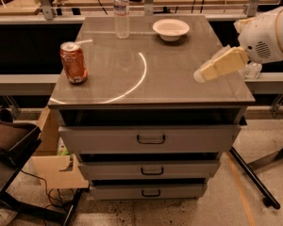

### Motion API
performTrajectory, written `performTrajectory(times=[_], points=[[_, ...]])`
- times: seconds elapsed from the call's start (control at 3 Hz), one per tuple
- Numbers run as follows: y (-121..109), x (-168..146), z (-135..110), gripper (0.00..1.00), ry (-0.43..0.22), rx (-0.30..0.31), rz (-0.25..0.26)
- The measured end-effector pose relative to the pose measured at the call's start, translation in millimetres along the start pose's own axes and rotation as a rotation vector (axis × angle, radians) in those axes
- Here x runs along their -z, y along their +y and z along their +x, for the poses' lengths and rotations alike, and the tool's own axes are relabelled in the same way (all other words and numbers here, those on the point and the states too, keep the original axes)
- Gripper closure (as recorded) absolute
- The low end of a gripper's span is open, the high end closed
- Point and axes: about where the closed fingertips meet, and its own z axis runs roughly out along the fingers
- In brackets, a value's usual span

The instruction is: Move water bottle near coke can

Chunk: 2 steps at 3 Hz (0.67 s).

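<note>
Camera view.
- Tall clear plastic water bottle with a white cap (121,13): is standing upright at the far edge of the grey-topped drawer cabinet (179,86), left of centre.
- Short red-orange coke can (73,62): is standing upright near the left edge, well apart from the bottle.
- Cream-coloured gripper (211,70): is hanging over the right front part of the top, seemingly above the surface, well apart from bottle and can; grip state cannot be told.
- White round bowl (170,29): is sitting near the bottle's right.
- Bare top is lying between gripper and bottle.
</note>
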Motion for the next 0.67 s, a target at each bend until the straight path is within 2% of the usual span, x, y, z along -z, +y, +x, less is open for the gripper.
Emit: performTrajectory(times=[0.33, 0.67], points=[[-24.2, -8.9, -31.3, 0.0, -0.107, 0.008, 0.06], [-24.2, -9.0, -31.4, 0.0, -0.107, 0.008, 0.06]])
